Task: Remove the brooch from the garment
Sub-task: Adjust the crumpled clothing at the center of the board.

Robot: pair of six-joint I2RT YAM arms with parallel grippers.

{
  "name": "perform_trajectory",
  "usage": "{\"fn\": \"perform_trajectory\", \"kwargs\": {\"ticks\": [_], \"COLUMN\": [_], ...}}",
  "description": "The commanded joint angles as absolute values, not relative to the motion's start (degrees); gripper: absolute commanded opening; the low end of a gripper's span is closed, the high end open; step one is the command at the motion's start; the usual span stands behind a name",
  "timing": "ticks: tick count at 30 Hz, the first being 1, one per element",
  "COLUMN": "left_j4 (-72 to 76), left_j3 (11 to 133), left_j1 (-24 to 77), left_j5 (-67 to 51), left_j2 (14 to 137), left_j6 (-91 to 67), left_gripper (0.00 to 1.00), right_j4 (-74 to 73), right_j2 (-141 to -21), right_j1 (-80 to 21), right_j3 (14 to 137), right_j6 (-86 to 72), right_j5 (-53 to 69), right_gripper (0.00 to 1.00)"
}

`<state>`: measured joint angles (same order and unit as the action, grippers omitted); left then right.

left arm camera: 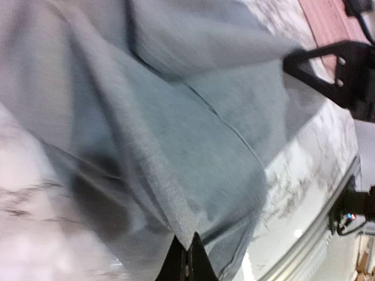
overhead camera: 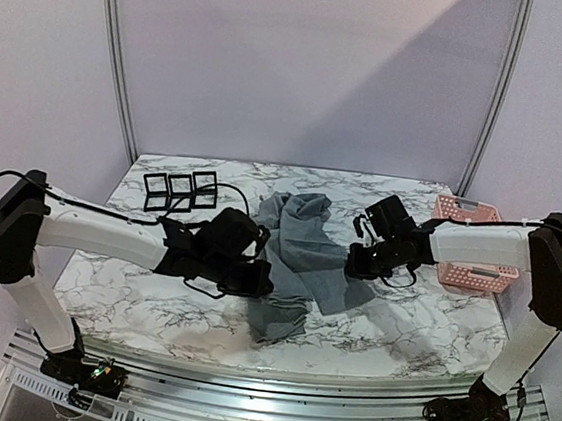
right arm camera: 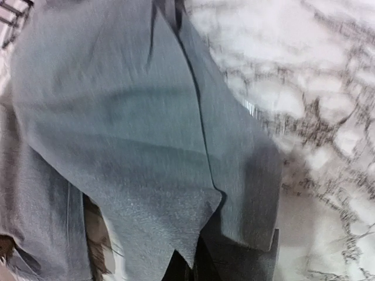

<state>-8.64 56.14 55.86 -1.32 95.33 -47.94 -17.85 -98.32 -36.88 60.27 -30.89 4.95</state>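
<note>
The grey garment (overhead camera: 302, 248) lies bunched in the middle of the marble table (overhead camera: 151, 302), lifted between both arms. My left gripper (overhead camera: 258, 268) is shut on a fold of the garment (left arm camera: 176, 175) at its left side; the fabric runs into the closed tips (left arm camera: 188, 257). My right gripper (overhead camera: 354, 263) is shut on a corner of the garment (right arm camera: 135, 146) at its right edge; the cloth point sits between the fingertips (right arm camera: 188, 263). No brooch shows in any view.
Three black square frames (overhead camera: 181, 190) lie at the back left of the table. A pink basket (overhead camera: 473, 253) stands at the right edge, behind the right arm. The right arm's black gripper shows in the left wrist view (left arm camera: 340, 67).
</note>
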Motion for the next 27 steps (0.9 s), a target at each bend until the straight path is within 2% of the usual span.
{"fn": "perform_trajectory", "kwargs": {"ticks": [1, 5, 9, 13, 17, 21, 27], "left_j4": [-19.7, -30.5, -37.7, -42.3, -43.9, -44.2, -45.2], "left_j3": [59.0, 66.5, 76.2, 87.0, 92.2, 92.1, 93.6], "left_j1": [47.9, 40.9, 33.4, 30.3, 29.1, 28.3, 24.7], "left_j5": [6.0, 13.4, 13.8, 13.3, 12.0, 8.0, 7.0], "left_j2": [86.9, 81.9, 79.0, 77.4, 75.2, 72.1, 72.2], "left_j6": [-39.2, -28.5, -20.1, -11.3, -6.8, -4.0, -7.3], "left_gripper": [0.00, 0.00, 0.00, 0.00, 0.00, 0.00, 0.00], "right_j4": [-21.1, -24.5, -24.7, -23.6, -23.5, -21.9, -20.9], "right_j2": [-96.7, -97.4, -97.5, -97.2, -95.9, -94.3, -97.3], "right_j1": [-33.3, -26.4, -18.9, -13.6, -10.4, -9.4, -8.1], "right_j3": [68.9, 78.4, 88.1, 94.1, 94.5, 90.0, 91.7], "right_j6": [-27.5, -22.3, -19.1, -16.4, -17.1, -17.8, -18.8], "right_j5": [-2.7, -6.6, -5.7, -5.4, -4.7, -4.3, -2.0], "right_gripper": [0.00, 0.00, 0.00, 0.00, 0.00, 0.00, 0.00]}}
